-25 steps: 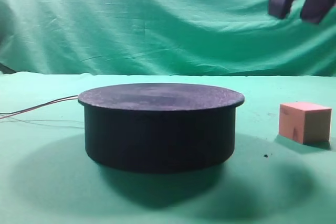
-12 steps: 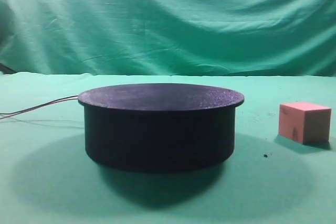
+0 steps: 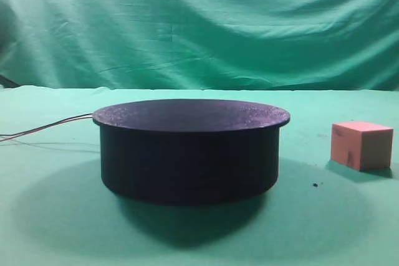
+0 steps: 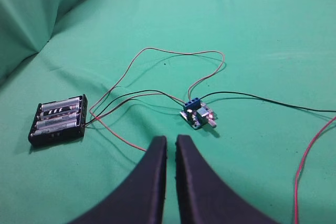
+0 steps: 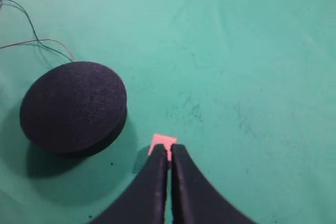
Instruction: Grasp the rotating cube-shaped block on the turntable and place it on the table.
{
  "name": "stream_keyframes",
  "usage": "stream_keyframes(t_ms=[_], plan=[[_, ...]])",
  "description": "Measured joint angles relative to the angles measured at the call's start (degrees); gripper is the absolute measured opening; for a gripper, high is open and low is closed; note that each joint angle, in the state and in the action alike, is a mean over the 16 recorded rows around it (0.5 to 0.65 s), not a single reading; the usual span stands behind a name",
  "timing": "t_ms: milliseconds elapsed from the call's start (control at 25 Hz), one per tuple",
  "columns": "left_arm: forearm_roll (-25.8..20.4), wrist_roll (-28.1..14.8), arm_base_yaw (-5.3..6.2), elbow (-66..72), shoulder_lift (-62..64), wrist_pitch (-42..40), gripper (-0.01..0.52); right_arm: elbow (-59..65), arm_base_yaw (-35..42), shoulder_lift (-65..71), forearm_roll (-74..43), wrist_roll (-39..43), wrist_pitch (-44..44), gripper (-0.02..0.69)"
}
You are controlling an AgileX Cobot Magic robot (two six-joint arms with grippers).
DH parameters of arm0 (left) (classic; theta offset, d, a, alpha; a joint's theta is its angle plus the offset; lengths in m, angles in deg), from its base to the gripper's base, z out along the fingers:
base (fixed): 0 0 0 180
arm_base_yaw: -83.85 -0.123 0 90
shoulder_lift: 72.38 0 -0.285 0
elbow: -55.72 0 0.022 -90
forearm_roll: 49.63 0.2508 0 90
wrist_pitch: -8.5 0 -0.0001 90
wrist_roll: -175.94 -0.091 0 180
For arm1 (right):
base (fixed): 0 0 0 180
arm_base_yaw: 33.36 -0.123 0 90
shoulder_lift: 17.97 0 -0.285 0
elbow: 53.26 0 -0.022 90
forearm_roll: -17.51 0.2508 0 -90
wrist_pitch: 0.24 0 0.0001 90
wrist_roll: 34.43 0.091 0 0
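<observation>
The pinkish-tan cube-shaped block (image 3: pixel 361 146) rests on the green table (image 3: pixel 50 216), to the right of the black turntable (image 3: pixel 190 147) and apart from it. The turntable's top is bare. Neither gripper shows in the exterior view. From high above, the right wrist view shows the turntable (image 5: pixel 73 106) and the block (image 5: pixel 161 141) peeking out behind my right gripper (image 5: pixel 169 148), which is shut and holds nothing. My left gripper (image 4: pixel 171 140) is shut and empty over the green cloth.
Thin wires (image 3: pixel 43 130) trail left from the turntable. Under the left gripper lie a black battery holder (image 4: pixel 59 119), a small blue circuit board (image 4: pixel 198 114) and loose red and black wires (image 4: pixel 310 156). Wrinkled green cloth hangs behind the table.
The right gripper's dark fingers, seen at the top right of the exterior view a second ago, have risen out of that view. The block and turntable stand as before.
</observation>
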Motion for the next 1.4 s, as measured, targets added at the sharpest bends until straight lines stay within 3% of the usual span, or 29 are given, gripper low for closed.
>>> stream_keyframes(t_ms=[560,920,1400], plan=[[0.0,0.0,0.00,0.0,0.0,0.0,0.000,22.3,16.9,-20.7,-0.5,-3.9,-17.9,0.000],[0.0,0.0,0.00,0.0,0.0,0.0,0.000,32.9,22.1,-32.4,0.4,-4.0,-19.9,0.000],[0.0,0.0,0.00,0.0,0.0,0.0,0.000,34.8,22.6,-33.6,1.1,-4.0,-20.1,0.000]])
